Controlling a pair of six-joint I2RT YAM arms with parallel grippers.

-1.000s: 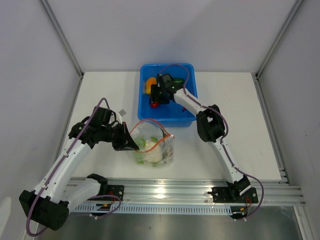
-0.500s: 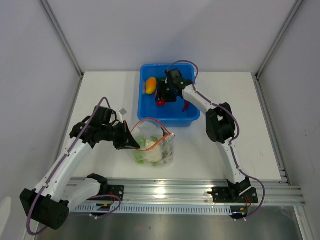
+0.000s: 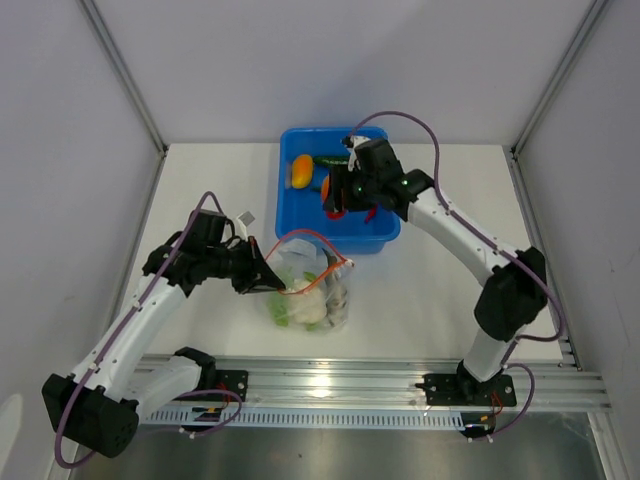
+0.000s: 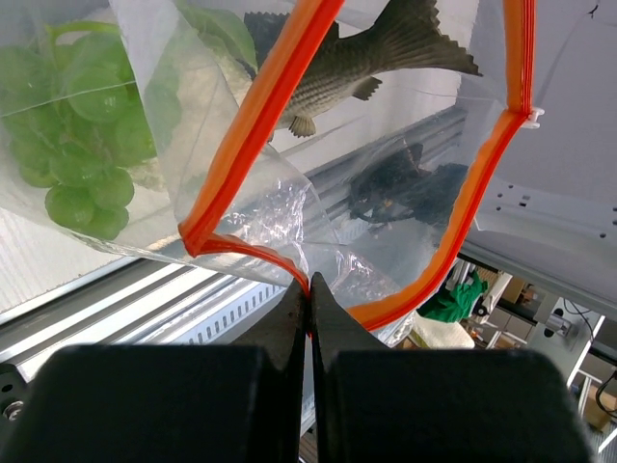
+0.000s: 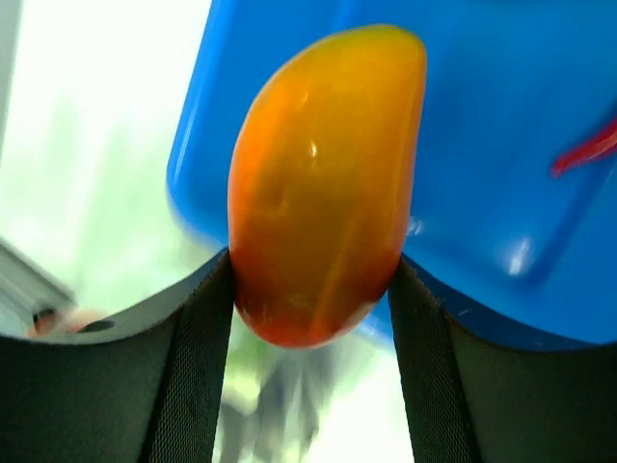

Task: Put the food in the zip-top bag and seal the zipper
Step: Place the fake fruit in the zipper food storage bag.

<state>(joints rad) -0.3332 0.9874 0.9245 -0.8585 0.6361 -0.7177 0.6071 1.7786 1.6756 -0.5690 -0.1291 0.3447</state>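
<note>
The clear zip-top bag (image 3: 310,295) lies on the table in front of the blue tub (image 3: 385,235). My left gripper (image 3: 262,279) is shut on the bag's red-orange zipper (image 4: 253,114) at the left of the mouth and holds the mouth open. In the left wrist view the grey fish (image 4: 357,68), white cauliflower (image 4: 198,92) and green grapes (image 4: 67,145) show inside the bag. My right gripper (image 3: 340,197) is shut on the red-orange fruit (image 5: 323,183) above the tub. An orange-yellow fruit (image 3: 299,171), a green chili (image 3: 334,160) and a red chili (image 5: 588,149) lie in the tub.
Grey walls with metal posts close in the table on the left, back and right. An aluminium rail (image 3: 330,385) runs along the near edge between the arm bases. A small white tag (image 3: 245,222) sits on top of the left gripper.
My right gripper has lifted the red-orange fruit off the tub floor and swung right and nearer. My left gripper has shifted the bag's mouth a little.
</note>
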